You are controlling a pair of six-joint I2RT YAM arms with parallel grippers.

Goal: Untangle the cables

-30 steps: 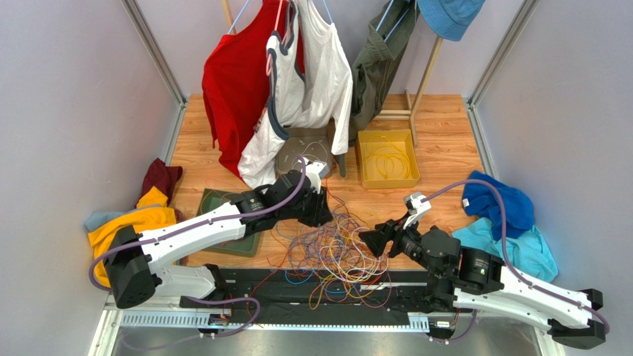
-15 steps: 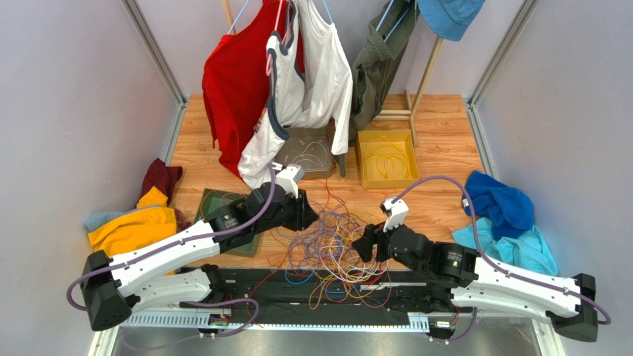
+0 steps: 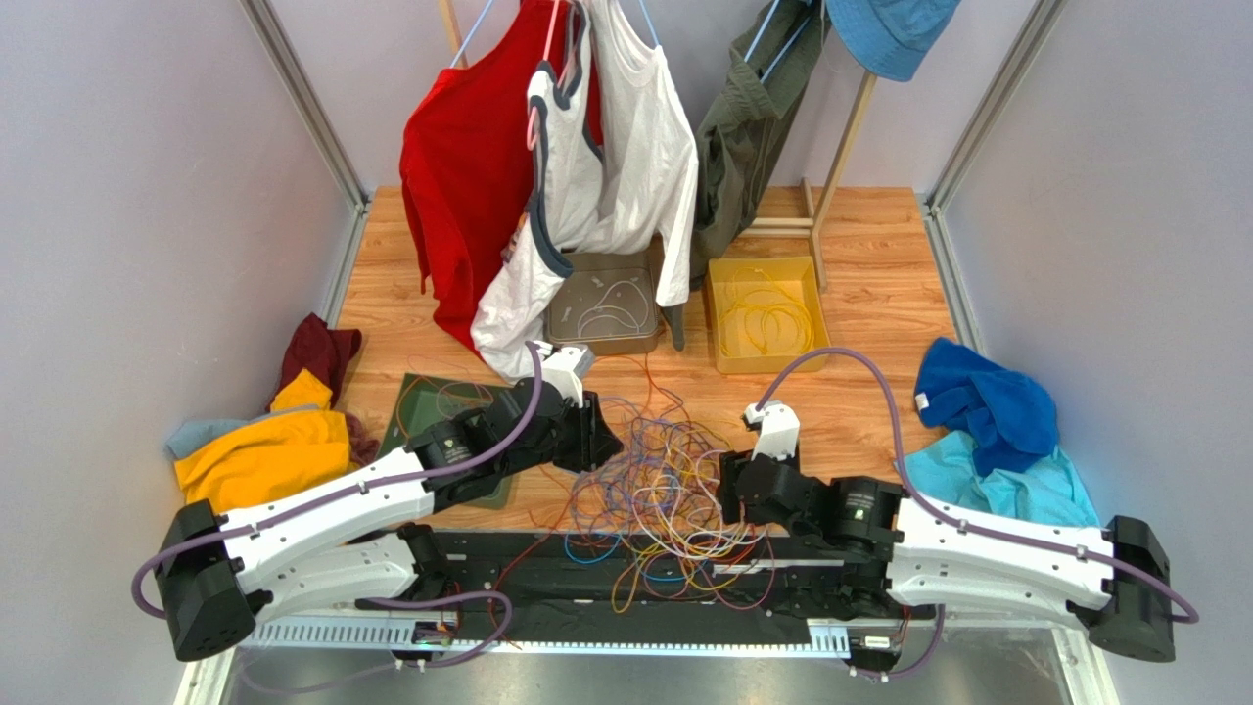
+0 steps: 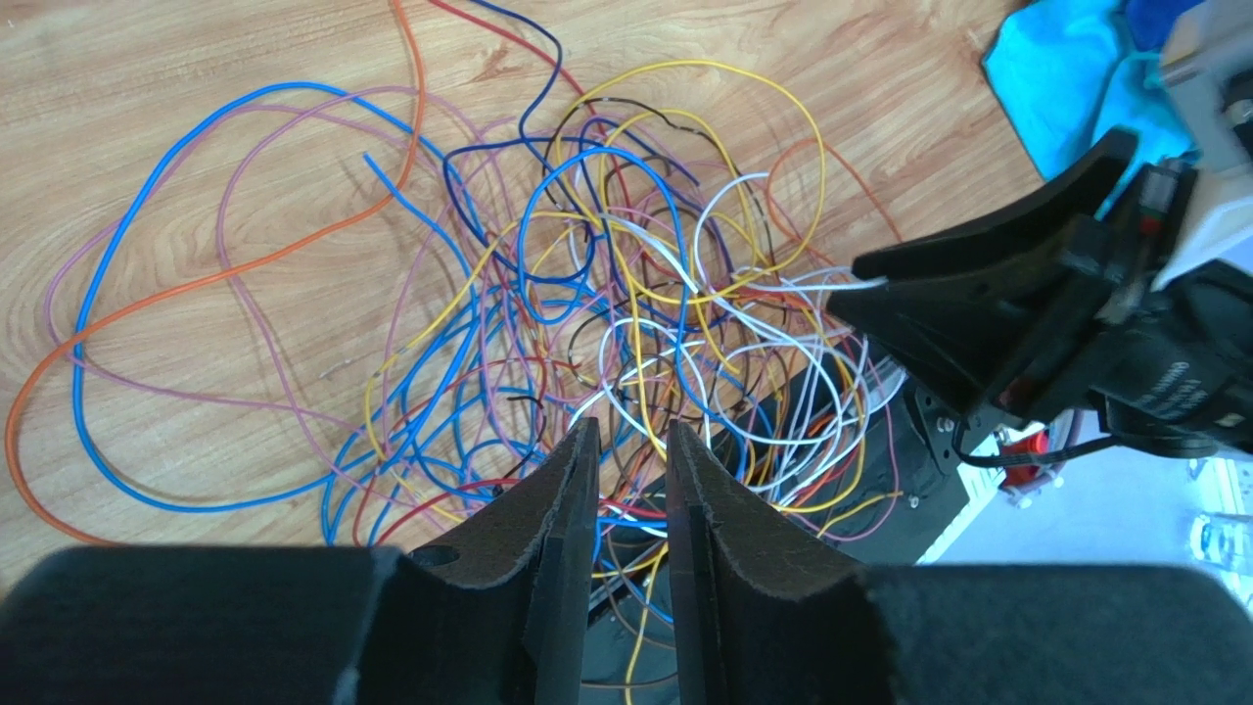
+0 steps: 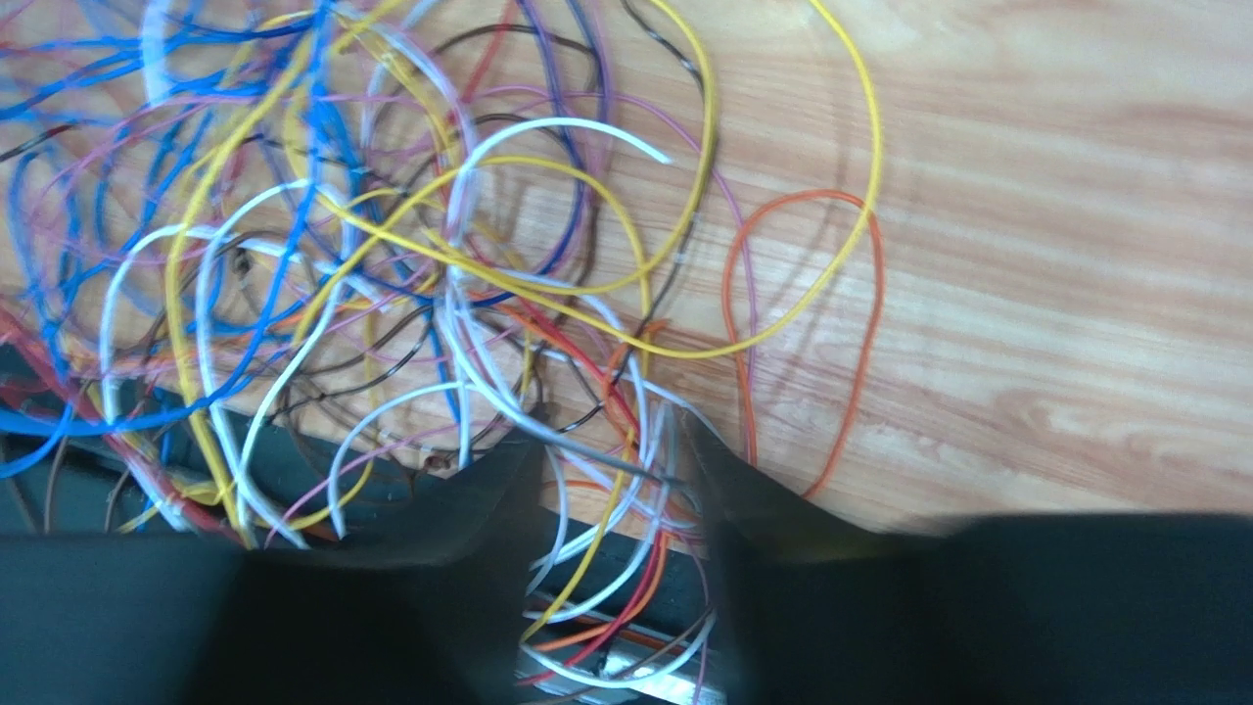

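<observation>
The loose snarl of thin orange, yellow, blue, purple, white and black cables (image 3: pixel 662 478) is seen unsorted on the pale wooden tabletop (image 3: pixel 868 294), between the arms. The black left gripper (image 4: pixel 633 441) has been drawn back to the snarl's left edge, jaws at a narrow slit, nothing clamped. The black right gripper (image 5: pixel 611 458) has been brought in, jaws narrowed around white and yellow strands (not yet pinched), so a first pull seems prepared

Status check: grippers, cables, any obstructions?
Left gripper narrowly open above cables. Right gripper open, strands between its jaws. One loose snarl; no obstruction seen.
</observation>
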